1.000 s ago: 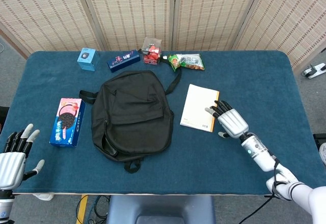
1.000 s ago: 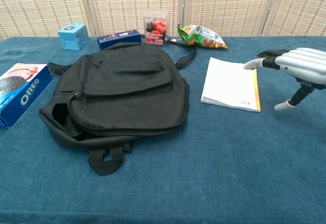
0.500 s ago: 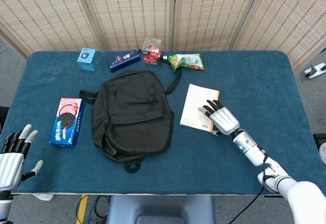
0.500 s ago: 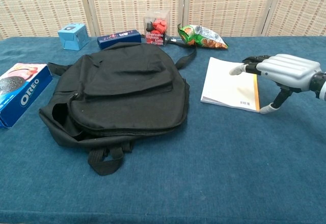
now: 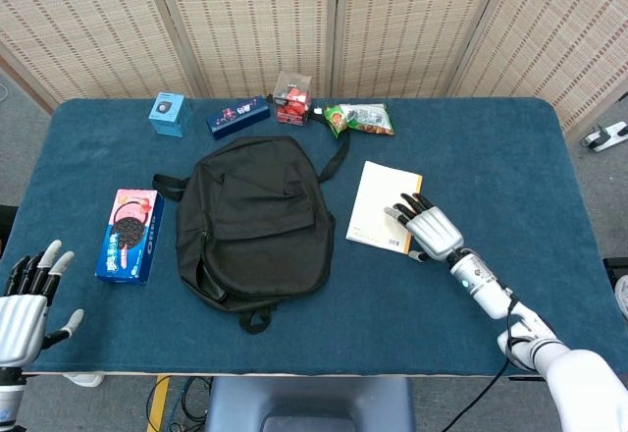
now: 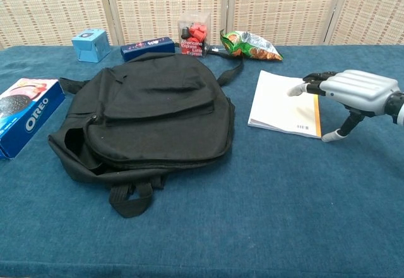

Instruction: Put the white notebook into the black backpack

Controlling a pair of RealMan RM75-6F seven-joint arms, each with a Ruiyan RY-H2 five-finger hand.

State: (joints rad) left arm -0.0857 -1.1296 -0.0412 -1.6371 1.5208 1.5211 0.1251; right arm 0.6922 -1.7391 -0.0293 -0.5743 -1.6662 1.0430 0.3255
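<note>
The white notebook [image 5: 381,206] [image 6: 281,103] lies flat on the blue table, just right of the black backpack [image 5: 255,218] [image 6: 150,110]. The backpack lies flat too, its top opening gaping at the near left. My right hand [image 5: 428,228] [image 6: 353,90] hovers at the notebook's right edge, holding nothing. Its fingers [image 6: 302,88] spread over the orange spine strip, and its thumb points down at the cloth beside the near right corner. My left hand [image 5: 25,299] shows only in the head view, at the table's near left corner, fingers apart and empty.
An Oreo box [image 5: 130,236] [image 6: 25,112] lies left of the backpack. Along the far edge stand a light blue box [image 5: 167,114], a dark blue box [image 5: 237,116], a clear box of red items [image 5: 292,96] and a green snack bag [image 5: 359,118].
My right hand moved left until its fingers came over the notebook's right edge, then eased back slightly. The left hand barely moved. Notebook and backpack stayed put.
</note>
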